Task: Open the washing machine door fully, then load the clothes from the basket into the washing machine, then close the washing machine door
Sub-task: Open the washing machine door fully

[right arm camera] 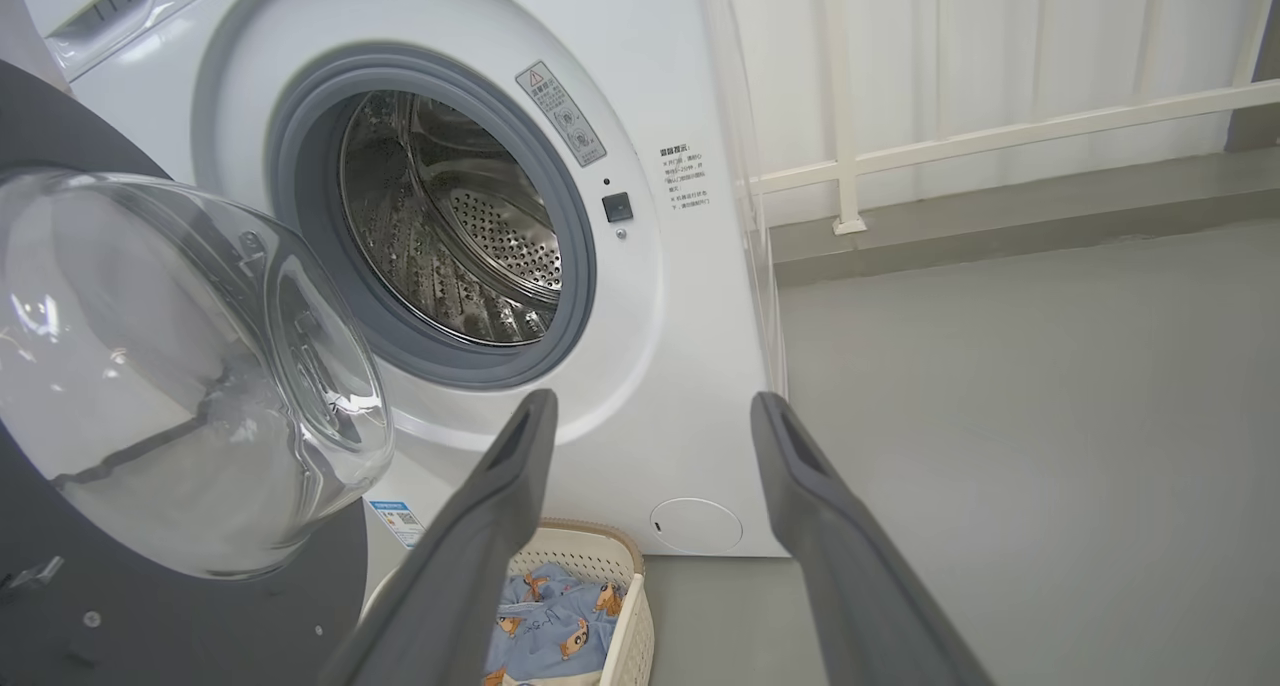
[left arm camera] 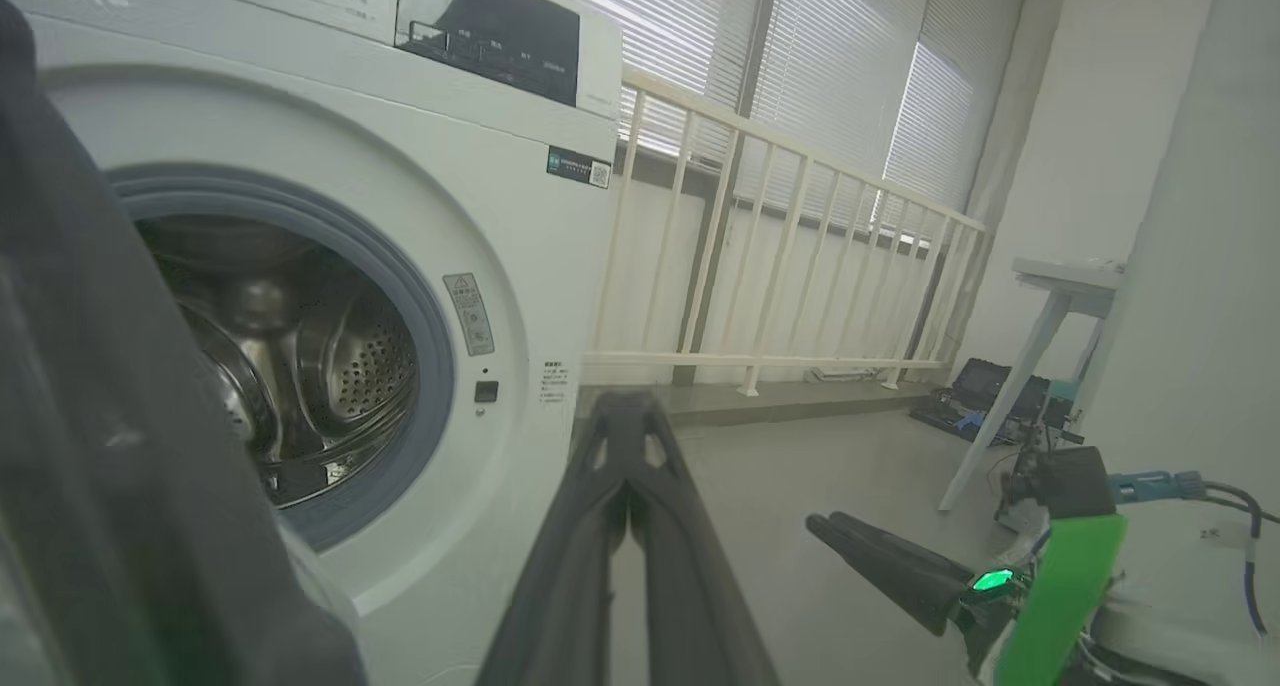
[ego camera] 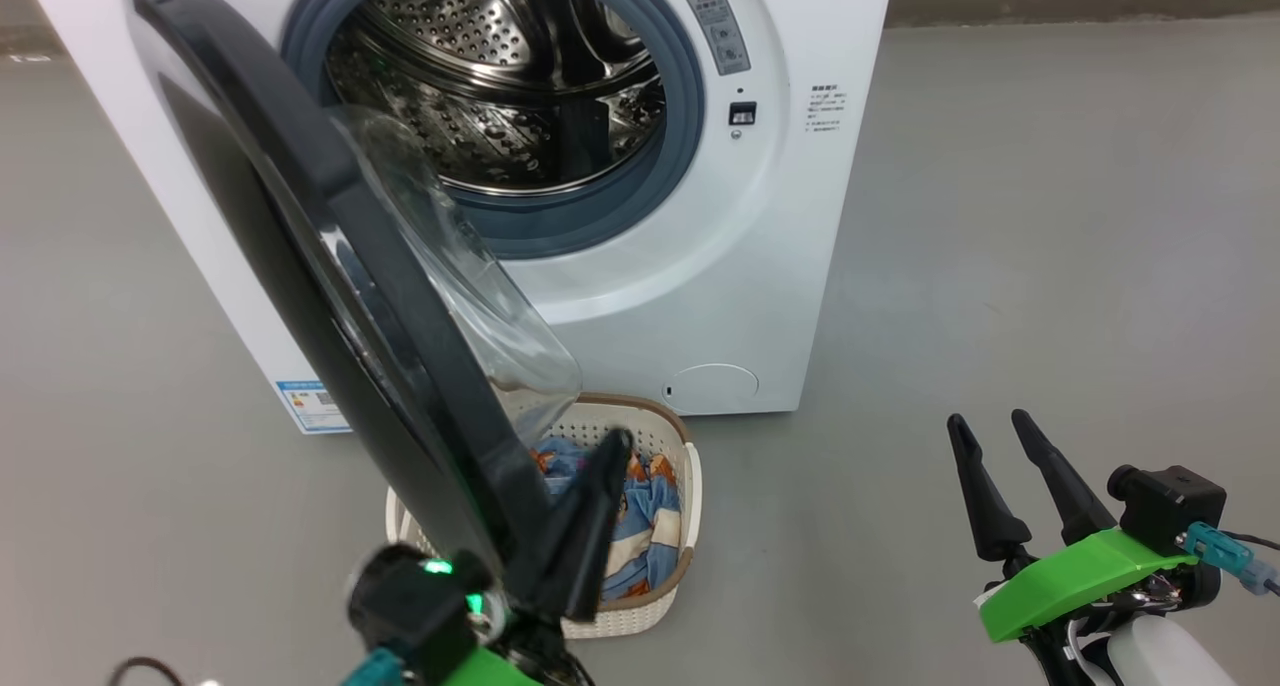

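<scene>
The washing machine door (ego camera: 330,296) stands half open, swung across 9 o'clock in the head view and overhanging the basket (ego camera: 640,611) of clothes (ego camera: 645,526) at 6 o'clock. The left gripper (ego camera: 610,446), fingers pressed together and holding nothing, lies beside the door's inner edge; the right gripper (ego camera: 988,421) hangs spread and empty at 4 o'clock. Press the closed fingers flat against the inner face and sweep toward 9 o'clock along the hinge arc until the basket is uncovered.

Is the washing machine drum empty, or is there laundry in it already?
Empty in the part visible: bare perforated steel in the drum, while the clothes lie in the basket.
</scene>
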You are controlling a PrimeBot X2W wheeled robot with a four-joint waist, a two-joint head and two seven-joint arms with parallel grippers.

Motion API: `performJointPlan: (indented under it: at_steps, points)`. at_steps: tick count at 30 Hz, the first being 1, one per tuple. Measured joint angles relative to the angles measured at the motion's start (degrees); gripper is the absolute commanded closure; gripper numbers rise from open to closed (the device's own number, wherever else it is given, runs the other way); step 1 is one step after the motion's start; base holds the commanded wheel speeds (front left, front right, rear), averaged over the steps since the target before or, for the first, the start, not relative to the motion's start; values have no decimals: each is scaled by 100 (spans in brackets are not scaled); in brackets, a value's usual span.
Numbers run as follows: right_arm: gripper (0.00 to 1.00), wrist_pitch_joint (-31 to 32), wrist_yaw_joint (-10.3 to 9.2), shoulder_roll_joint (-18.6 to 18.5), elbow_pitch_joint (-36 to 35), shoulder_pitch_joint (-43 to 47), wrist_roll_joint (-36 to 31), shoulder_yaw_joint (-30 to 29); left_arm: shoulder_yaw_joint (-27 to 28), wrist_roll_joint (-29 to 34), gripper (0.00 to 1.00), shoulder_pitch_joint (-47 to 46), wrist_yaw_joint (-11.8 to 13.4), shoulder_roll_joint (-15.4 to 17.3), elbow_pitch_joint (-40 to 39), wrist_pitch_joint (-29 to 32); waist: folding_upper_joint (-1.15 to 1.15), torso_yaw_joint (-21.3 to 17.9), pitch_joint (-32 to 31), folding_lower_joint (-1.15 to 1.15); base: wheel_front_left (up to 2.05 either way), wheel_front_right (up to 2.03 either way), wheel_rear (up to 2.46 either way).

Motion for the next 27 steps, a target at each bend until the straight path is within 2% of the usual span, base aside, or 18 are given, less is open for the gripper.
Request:
performJointPlan:
  at_steps: [5, 14, 27]
  points:
    - [0, 0, 0, 22, 0, -2, 0, 2, -215, -107, 100, 94, 0, 3, 616, 113, 0, -75, 55, 0, 0, 0, 0]
    - [0, 0, 0, 37, 29, -6, 0, 18, -62, -308, 100, 27, 157, 5, 1615, -32, 0, -139, 99, 0, 0, 0, 0]
    - [0, 0, 0, 35, 79, -8, 8, 57, -70, -559, 100, -260, 220, -36, 2460, -385, 0, -8, 58, 0, 0, 0, 0]
